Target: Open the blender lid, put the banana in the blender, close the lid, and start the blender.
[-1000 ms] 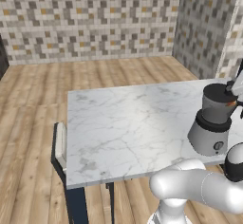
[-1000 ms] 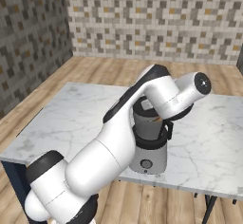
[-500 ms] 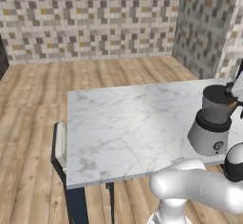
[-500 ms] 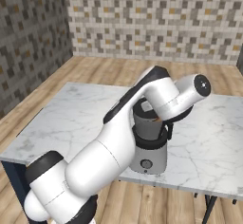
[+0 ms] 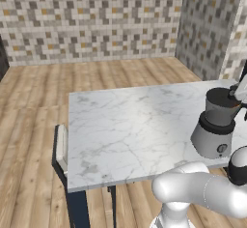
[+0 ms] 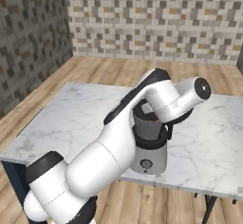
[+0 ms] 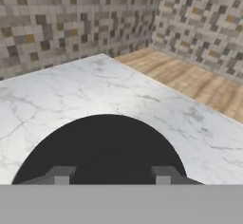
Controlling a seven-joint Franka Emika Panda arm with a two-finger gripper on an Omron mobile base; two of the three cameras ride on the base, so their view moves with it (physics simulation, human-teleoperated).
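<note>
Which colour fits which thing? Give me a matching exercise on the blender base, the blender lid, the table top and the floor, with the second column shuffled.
1. blender base
2. blender lid
3. table top
4. floor

A. black
B. brown wood
C. grey metal
D. white marble

Pairs: 1-C, 2-A, 3-D, 4-B

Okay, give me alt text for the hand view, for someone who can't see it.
The gripper hangs just above the blender lid, a flat black disc, with its two grey fingertips set apart over it. Beyond the lid, a white marble table runs toward wood flooring and mosaic-tiled walls.
</note>
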